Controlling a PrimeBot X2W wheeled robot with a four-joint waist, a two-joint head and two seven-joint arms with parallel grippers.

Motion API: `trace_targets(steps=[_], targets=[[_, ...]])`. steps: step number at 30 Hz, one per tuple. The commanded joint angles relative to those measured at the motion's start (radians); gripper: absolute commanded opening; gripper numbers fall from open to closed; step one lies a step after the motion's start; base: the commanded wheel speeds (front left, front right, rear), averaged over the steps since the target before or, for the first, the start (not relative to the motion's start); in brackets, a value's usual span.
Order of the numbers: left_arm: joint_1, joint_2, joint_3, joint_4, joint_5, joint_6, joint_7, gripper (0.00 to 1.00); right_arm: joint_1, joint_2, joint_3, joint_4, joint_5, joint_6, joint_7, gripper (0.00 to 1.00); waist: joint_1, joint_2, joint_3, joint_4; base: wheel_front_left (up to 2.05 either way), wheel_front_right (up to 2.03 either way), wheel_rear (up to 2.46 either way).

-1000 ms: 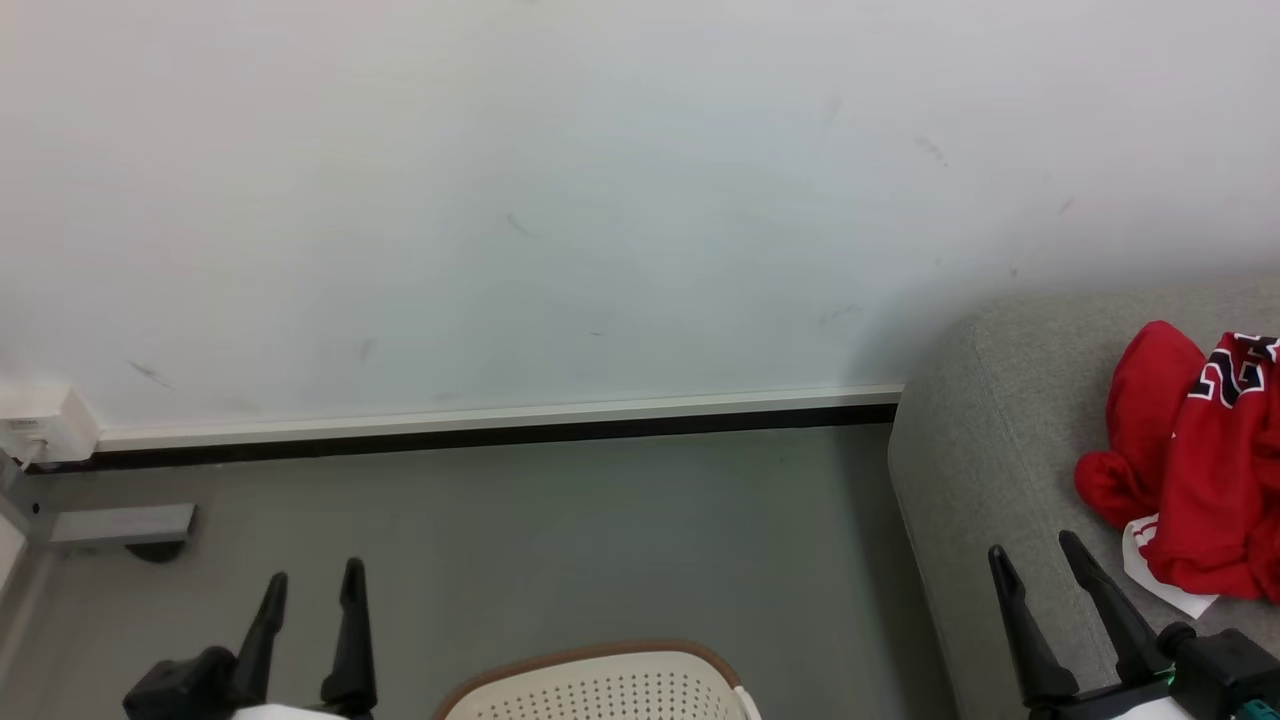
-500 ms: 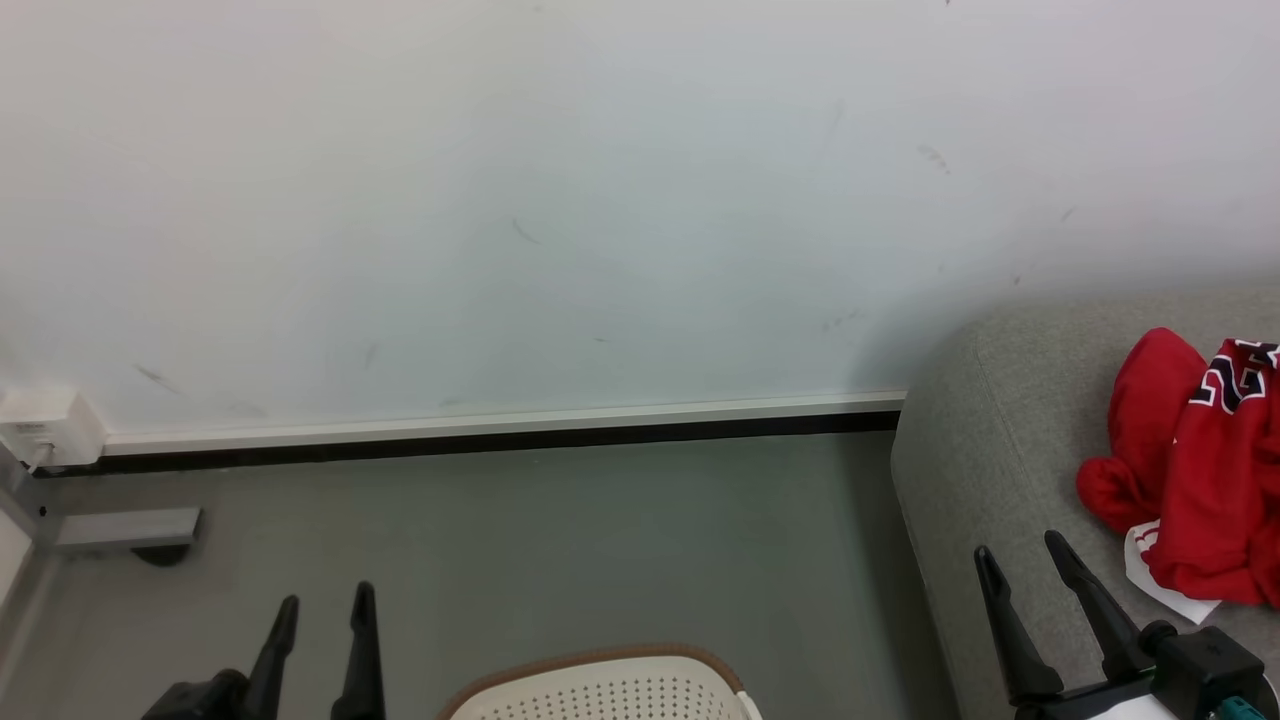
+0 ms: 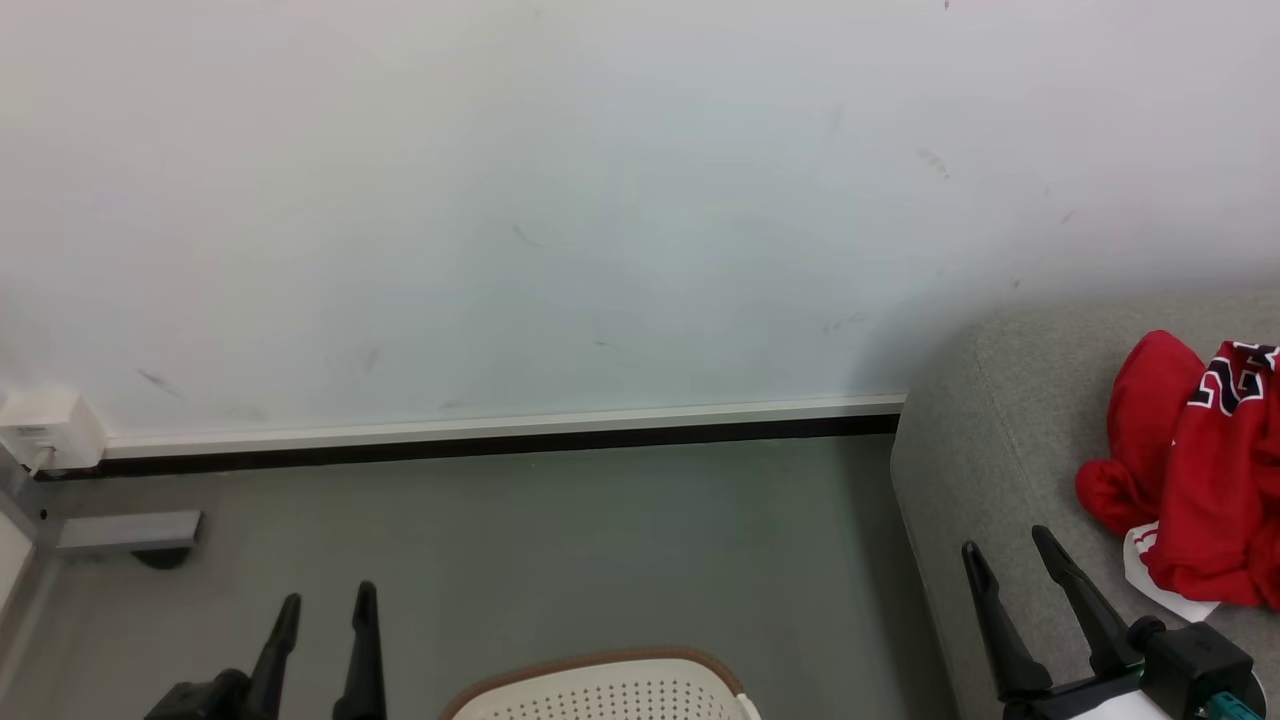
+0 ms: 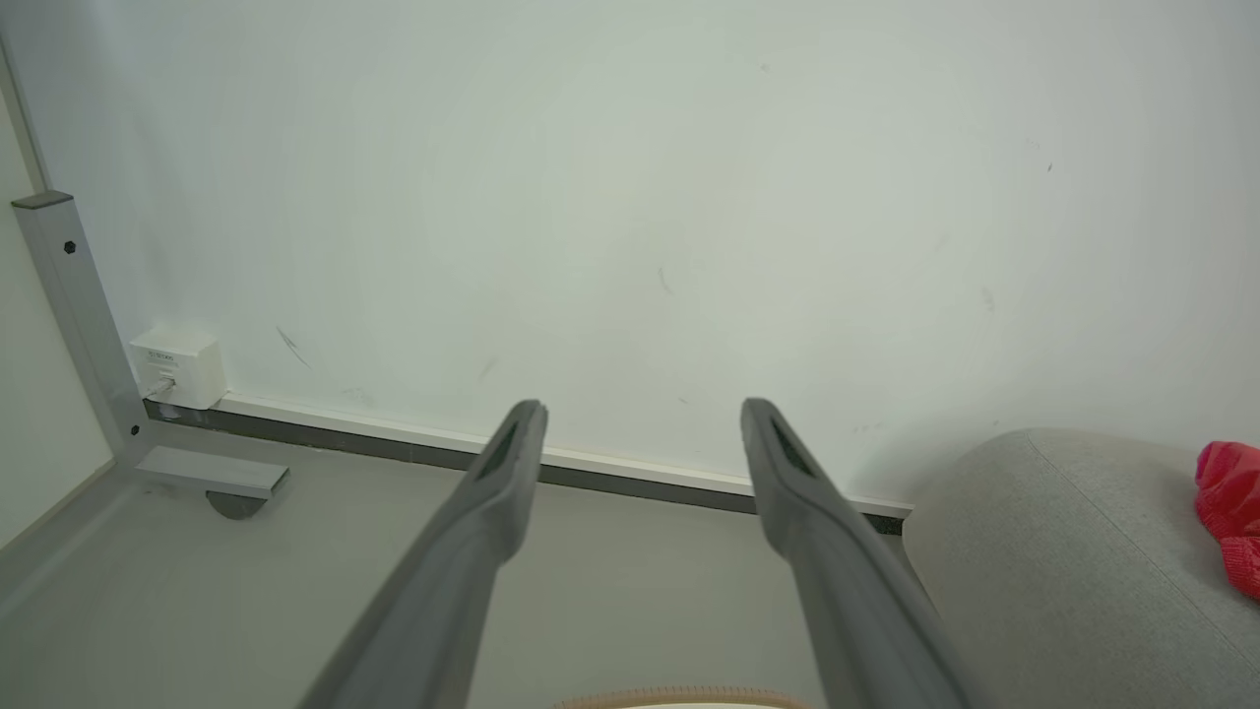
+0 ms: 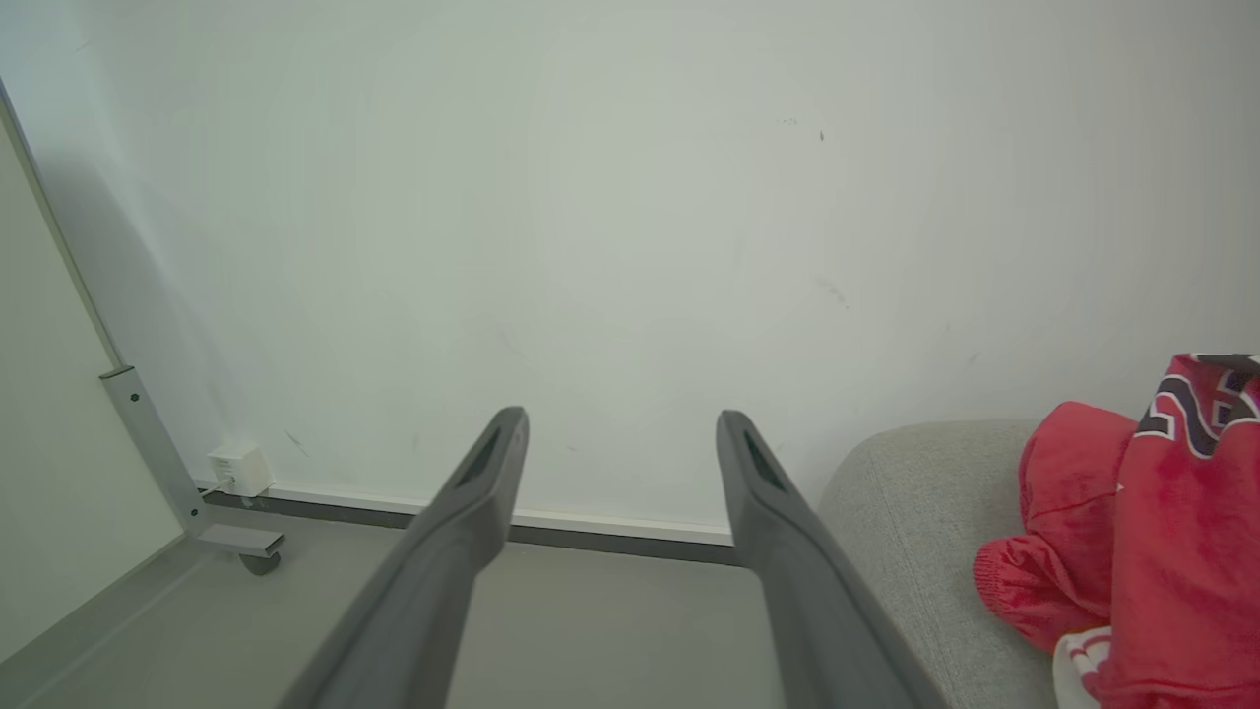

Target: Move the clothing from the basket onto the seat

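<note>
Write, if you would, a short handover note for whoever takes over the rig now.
Left hand: open, empty, above the grey floor, left of the brown-rimmed cream-white perforated plastic basket.
Right hand: open, empty, near the large grey fabric sofa's front edge.
Soft red garments, one plain, one a lettered jersey: heaped on the sofa.
Done: those two are on the seat.
Left: check the basket; its inside is hidden.

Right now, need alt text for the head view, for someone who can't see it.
Red clothing lies heaped on the grey seat at the right edge. The cream basket peeks in at bottom centre, its inside cut off by the frame. The left hand at lower left and the right hand at lower right are open and empty.
</note>
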Motion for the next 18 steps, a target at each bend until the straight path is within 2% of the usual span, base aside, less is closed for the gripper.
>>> trace_targets(steps=[1,18], targets=[[-0.007,-0.005,0.007,0.006,0.014,-0.006,-0.001,1.00,-0.010,-0.007,0.003,0.001,0.003,-0.002,-0.007,1.00,0.0000,0.0000,0.000,-0.001,0.00,0.00,0.00],[-0.012,-0.029,0.047,0.023,0.048,-0.040,-0.001,1.00,-0.008,-0.005,0.005,0.008,0.014,-0.002,-0.007,1.00,0.0000,0.0000,-0.001,-0.006,0.00,0.00,0.00]])
